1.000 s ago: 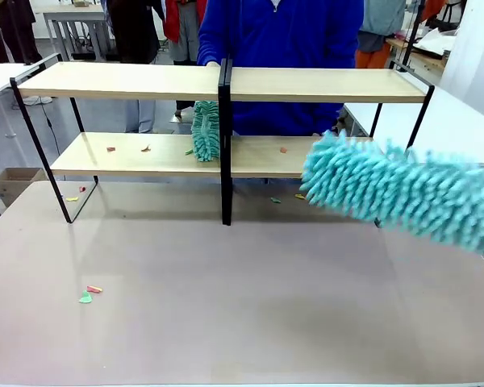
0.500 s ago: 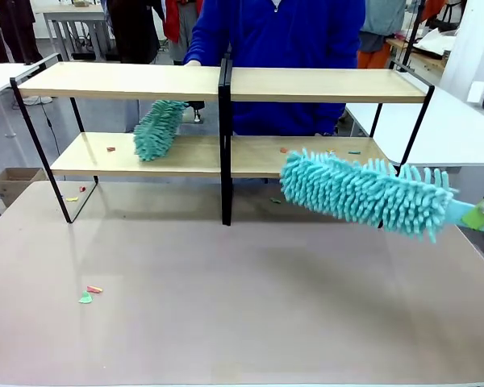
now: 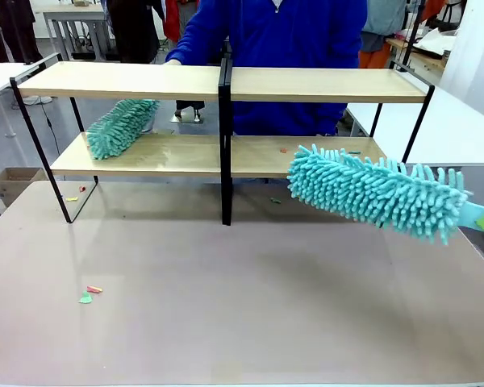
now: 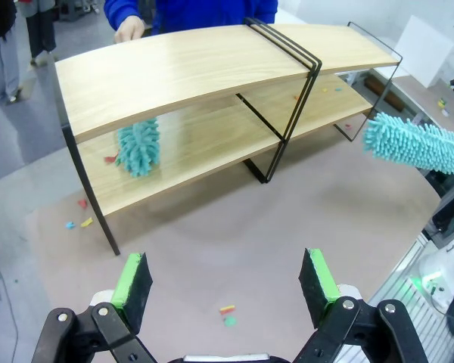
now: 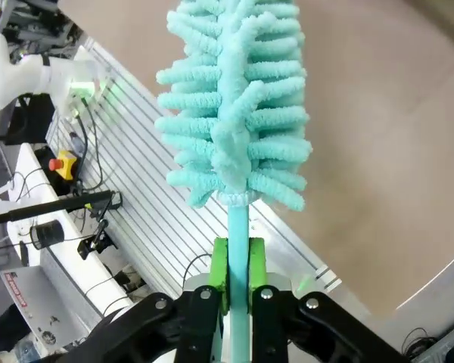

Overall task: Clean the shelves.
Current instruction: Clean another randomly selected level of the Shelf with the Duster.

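Observation:
The shelves, two light wood boards on a black frame with a central post, stand across the far half of the table; the left wrist view shows them too. My right gripper is shut on the handle of a teal fluffy duster, held in the air in front of the lower shelf's right half. A person in blue stands behind, with one hand on the top board. That person's own teal duster sweeps the lower board's left end. My left gripper hangs open above the table.
Small coloured scraps lie on the lower board's right half, on the table under it and at the table's front left. A white table stands at the right, and a rail and cables lie beyond the table's edge.
The person's duster has swept left along the lower board from the central post to the left end, and a red scrap is still there. My duster shifted left, then began to move back right.

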{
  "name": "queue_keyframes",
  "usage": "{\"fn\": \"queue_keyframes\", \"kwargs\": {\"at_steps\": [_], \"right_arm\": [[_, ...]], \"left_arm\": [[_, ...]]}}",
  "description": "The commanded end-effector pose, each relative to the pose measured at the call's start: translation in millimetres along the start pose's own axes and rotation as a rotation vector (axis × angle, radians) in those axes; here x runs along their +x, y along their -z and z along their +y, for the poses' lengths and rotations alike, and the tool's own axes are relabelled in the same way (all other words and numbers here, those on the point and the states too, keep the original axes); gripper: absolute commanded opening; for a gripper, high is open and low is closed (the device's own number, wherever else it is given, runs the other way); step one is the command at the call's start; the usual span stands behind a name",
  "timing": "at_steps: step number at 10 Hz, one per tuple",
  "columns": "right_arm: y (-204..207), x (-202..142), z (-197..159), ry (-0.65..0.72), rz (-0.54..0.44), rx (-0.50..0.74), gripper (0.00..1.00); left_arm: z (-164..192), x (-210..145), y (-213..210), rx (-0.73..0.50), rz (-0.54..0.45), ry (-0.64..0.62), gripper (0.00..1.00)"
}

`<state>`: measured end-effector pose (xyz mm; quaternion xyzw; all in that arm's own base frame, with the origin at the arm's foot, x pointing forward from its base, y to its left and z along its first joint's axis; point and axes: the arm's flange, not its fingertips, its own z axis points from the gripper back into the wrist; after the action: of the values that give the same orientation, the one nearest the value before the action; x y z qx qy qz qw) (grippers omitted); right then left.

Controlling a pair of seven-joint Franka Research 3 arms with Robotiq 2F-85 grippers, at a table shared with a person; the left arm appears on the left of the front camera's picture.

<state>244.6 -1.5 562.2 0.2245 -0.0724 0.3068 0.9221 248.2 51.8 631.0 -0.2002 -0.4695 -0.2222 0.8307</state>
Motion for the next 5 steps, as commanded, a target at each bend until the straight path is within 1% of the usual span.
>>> {"fn": "queue_keyframes", "kwargs": {"at_steps": [1,2,4,5], "right_arm": [[-18,-23,8,0.035,0.002,-0.017,0.12],[-27,-41,11,0.048,0.005,-0.022,0.12],[-40,-79,14,0.041,0.083,0.070,0.12],[-49,-93,10,0.046,0.086,0.083,0.12]], "left_arm": [[0,0,1,-0.003,0.000,-0.003,1.00],[0,0,1,-0.003,0.000,-0.003,1.00],[0,0,1,-0.003,0.000,-0.003,1.00],[0,0,1,-0.003,0.000,-0.003,1.00]]}}
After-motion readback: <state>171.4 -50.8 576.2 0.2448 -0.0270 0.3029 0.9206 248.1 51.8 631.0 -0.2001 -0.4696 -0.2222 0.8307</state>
